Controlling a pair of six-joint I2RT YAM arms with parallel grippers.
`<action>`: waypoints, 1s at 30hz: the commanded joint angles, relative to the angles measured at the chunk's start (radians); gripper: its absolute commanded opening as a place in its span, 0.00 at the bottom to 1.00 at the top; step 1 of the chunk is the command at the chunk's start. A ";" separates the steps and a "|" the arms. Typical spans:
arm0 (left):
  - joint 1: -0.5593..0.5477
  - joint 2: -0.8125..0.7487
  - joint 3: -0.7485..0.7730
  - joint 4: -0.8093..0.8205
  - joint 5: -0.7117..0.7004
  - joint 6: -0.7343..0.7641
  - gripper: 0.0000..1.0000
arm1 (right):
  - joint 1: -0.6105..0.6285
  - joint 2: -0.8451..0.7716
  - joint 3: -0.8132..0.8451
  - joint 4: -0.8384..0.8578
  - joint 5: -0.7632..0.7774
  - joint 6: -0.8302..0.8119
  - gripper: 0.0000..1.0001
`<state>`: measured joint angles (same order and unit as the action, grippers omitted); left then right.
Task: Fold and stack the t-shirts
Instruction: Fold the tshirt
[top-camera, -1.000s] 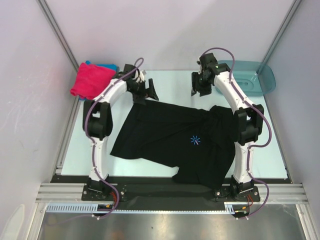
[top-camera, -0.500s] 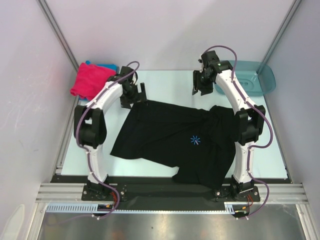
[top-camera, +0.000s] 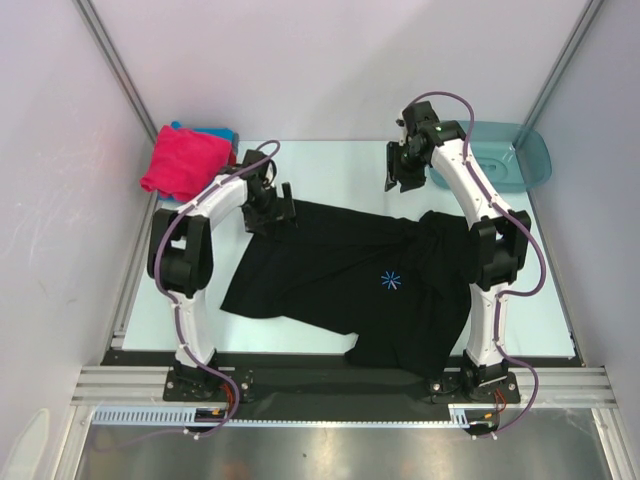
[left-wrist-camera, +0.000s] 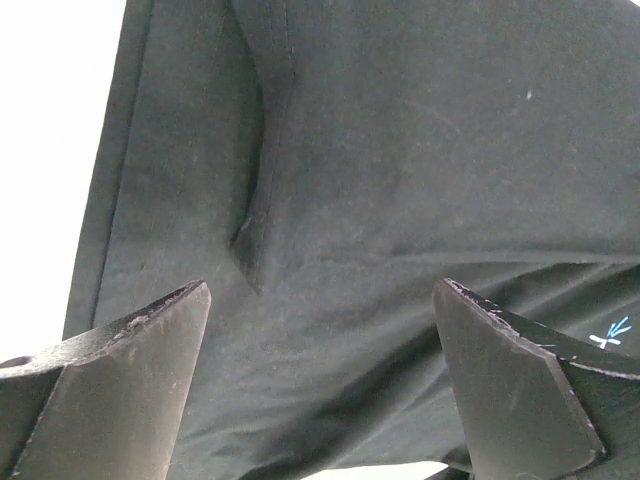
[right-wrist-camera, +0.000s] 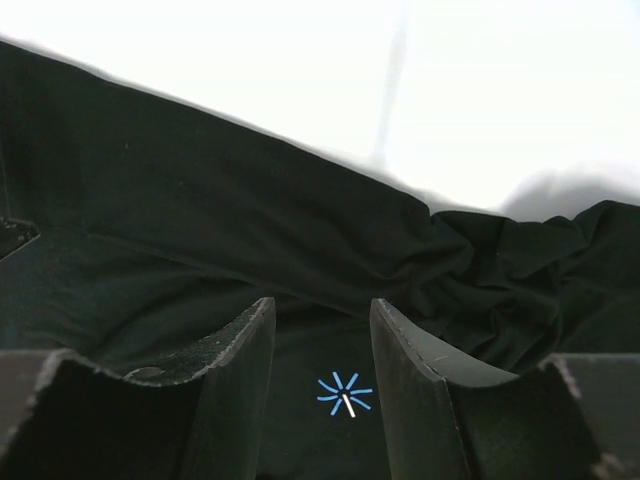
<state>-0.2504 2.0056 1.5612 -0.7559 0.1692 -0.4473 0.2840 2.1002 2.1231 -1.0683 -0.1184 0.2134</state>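
The large black cloth t-shirt (top-camera: 330, 265) lies spread across the pale table (top-camera: 340, 165), its right side bunched. The left gripper (left-wrist-camera: 320, 290) gapes wide over the shirt's far-left corner. The right gripper (right-wrist-camera: 322, 305) hovers half-parted and empty. The 2 should pinch the far corners evenly before folding.

Pale lilac walls (top-camera: 330, 60); pale table (top-camera: 340, 170); metal frame posts (top-camera: 120, 65); bright even light.

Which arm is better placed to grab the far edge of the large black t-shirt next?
Left, probably. The left gripper is wide open right over the far left corner of the large black t-shirt. The right gripper, partly open and empty, hangs past the shirt's far edge, off the cloth.
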 joint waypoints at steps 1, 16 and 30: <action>0.000 0.005 0.022 0.044 0.024 -0.016 1.00 | -0.003 -0.012 0.047 -0.024 0.005 0.004 0.48; 0.000 0.087 0.088 0.044 0.018 -0.045 0.00 | -0.009 -0.014 0.031 -0.064 0.036 0.003 0.46; 0.002 0.058 0.330 -0.222 -0.367 0.025 0.00 | -0.014 -0.028 -0.022 -0.045 0.000 0.000 0.46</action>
<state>-0.2504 2.1044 1.8233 -0.8780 -0.0570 -0.4629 0.2745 2.1002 2.1017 -1.1172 -0.0971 0.2131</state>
